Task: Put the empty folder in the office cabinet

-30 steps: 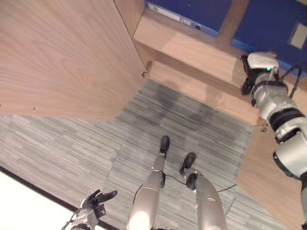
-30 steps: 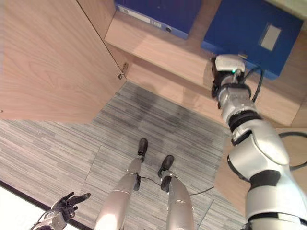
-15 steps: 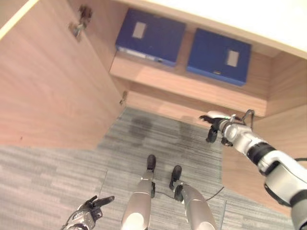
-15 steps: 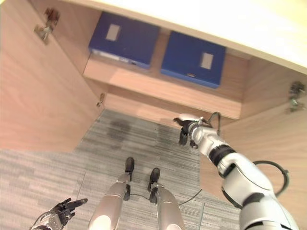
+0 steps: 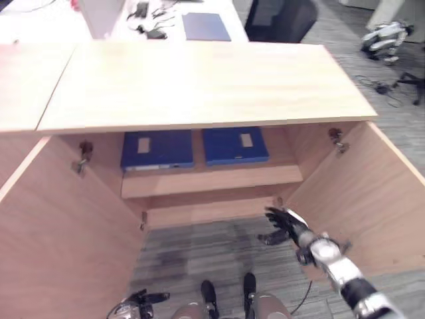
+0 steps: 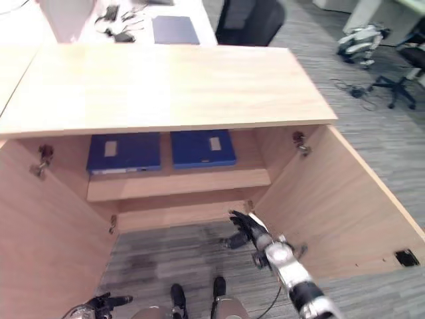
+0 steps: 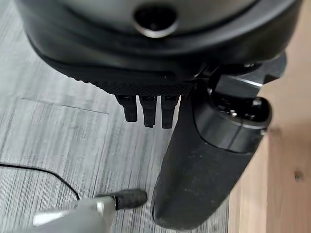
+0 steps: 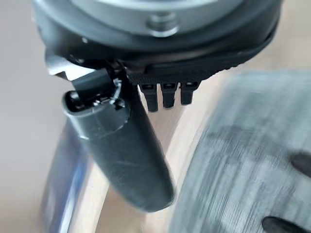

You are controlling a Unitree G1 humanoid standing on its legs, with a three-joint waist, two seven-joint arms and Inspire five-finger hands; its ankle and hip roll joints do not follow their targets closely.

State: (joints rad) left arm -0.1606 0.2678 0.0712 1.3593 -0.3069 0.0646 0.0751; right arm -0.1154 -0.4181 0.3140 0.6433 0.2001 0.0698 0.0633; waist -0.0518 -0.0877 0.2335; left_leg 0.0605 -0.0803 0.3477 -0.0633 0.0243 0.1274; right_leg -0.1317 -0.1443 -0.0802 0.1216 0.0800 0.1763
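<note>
Inside cabinet [image 5: 199,86], two folders [image 5: 157,148] partly shaded, right hand [image 5: 287,224] splayed, left hand [image 5: 136,304] relaxed.

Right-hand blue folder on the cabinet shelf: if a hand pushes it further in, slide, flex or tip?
The right blue folder lies flat on the shelf, so it would probably slide rather than tip. Its crisp, box-like edges suggest stiff board that shouldn't flop. Pushed off-centre it may skew toward the left blue folder close beside it.

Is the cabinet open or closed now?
Open: both cabinet doors swing outward, showing two blue folders on the shelf.
</note>
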